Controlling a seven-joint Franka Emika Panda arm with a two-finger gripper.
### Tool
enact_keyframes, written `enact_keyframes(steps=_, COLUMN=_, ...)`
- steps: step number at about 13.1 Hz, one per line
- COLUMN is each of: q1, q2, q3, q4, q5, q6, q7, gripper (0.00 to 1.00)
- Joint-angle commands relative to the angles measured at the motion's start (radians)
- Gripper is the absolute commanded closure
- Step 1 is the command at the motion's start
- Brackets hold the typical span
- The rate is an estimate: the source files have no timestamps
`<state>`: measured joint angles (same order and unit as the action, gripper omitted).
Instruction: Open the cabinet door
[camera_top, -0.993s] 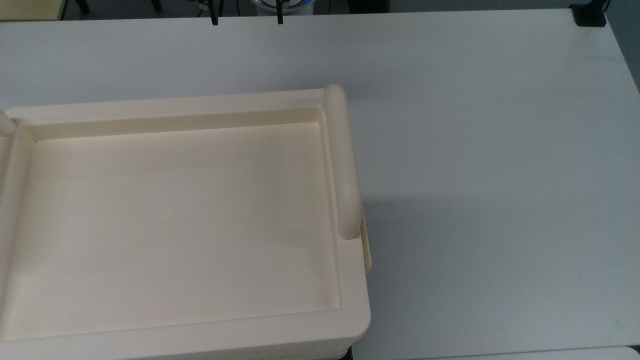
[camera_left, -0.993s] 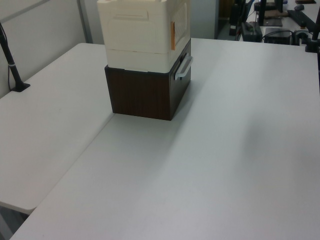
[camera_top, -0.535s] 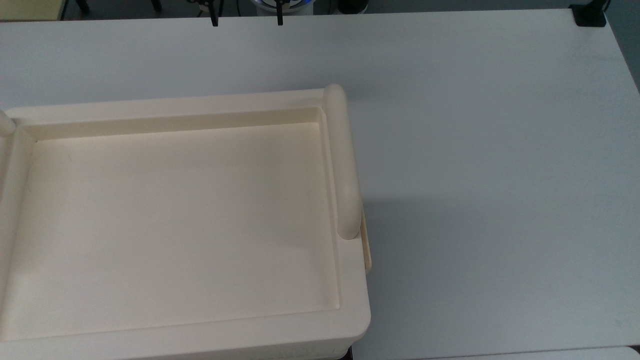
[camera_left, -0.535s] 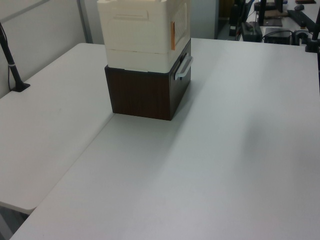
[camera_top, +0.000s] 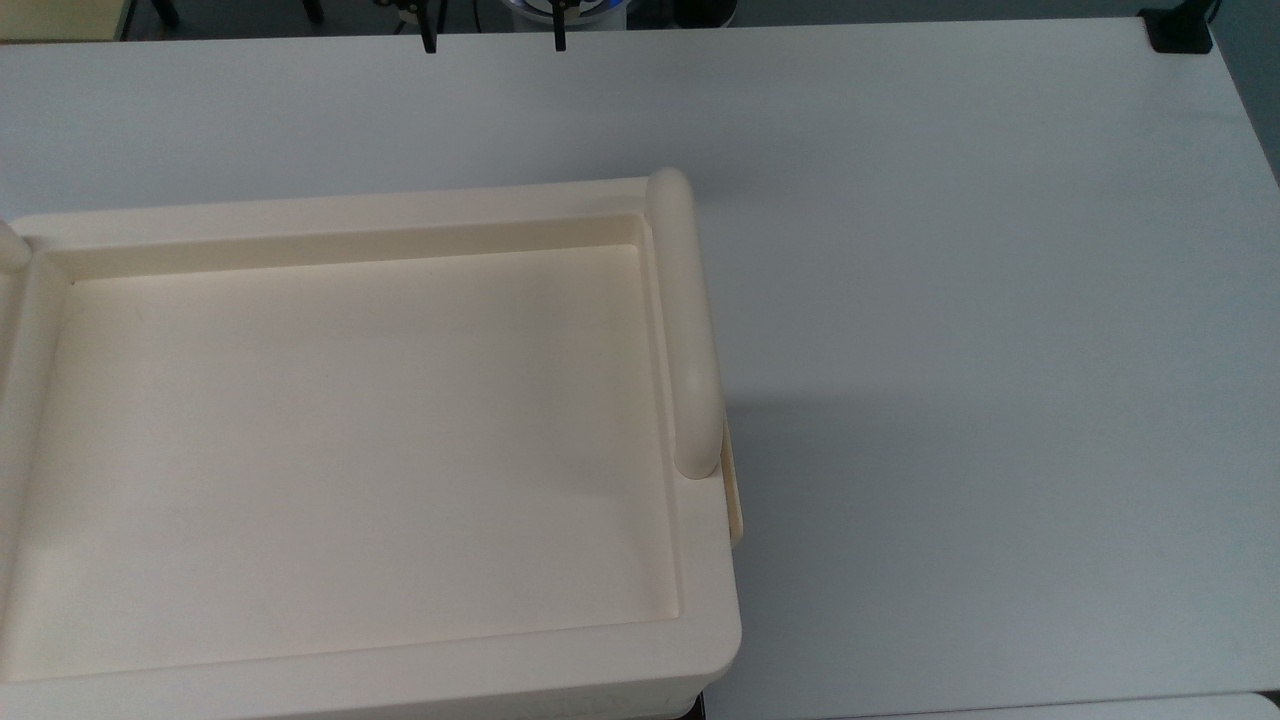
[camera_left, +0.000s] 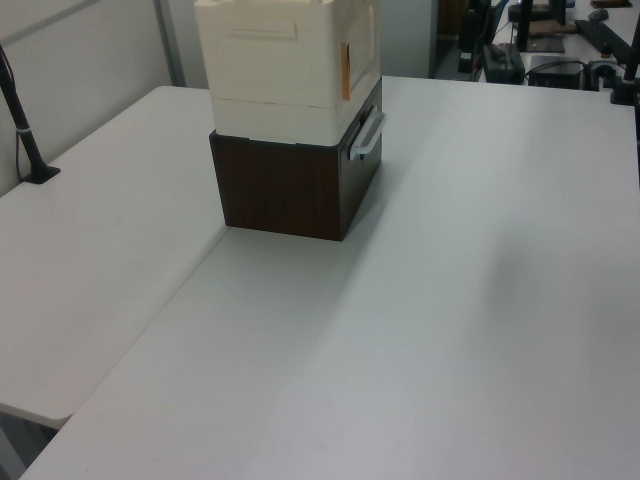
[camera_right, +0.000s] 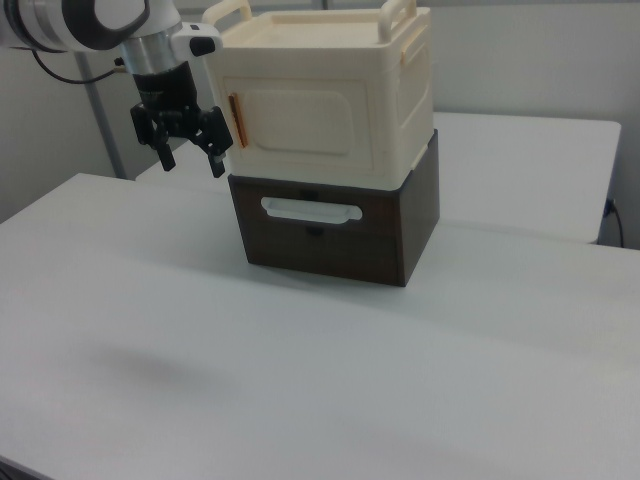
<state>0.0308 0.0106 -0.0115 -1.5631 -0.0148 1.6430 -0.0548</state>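
White tabletop (camera_right: 300, 360) fills the lower half of the right view. At upper centre the cream cabinet (camera_right: 330, 95) stands on a dark brown drawer box (camera_right: 335, 225). Its cabinet door (camera_right: 300, 120) lies flush and closed on the front face. At upper left the gripper (camera_right: 190, 150) hangs with fingers spread open, empty, just beside the door's left edge.

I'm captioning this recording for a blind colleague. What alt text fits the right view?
A robot arm's open claw hangs in the air just off the right view's left of a cream plastic cabinet, beside the orange strip at the edge of its closed cabinet door. The cabinet sits on a dark brown drawer unit with a pale handle, on a white table.
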Motion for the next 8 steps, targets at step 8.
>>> enact_keyframes(steps=8, q1=-0.005, q2=-0.009, q3=0.001, q4=-0.022, q5=-0.016, q6=0.044, q7=-0.072, gripper=0.0)
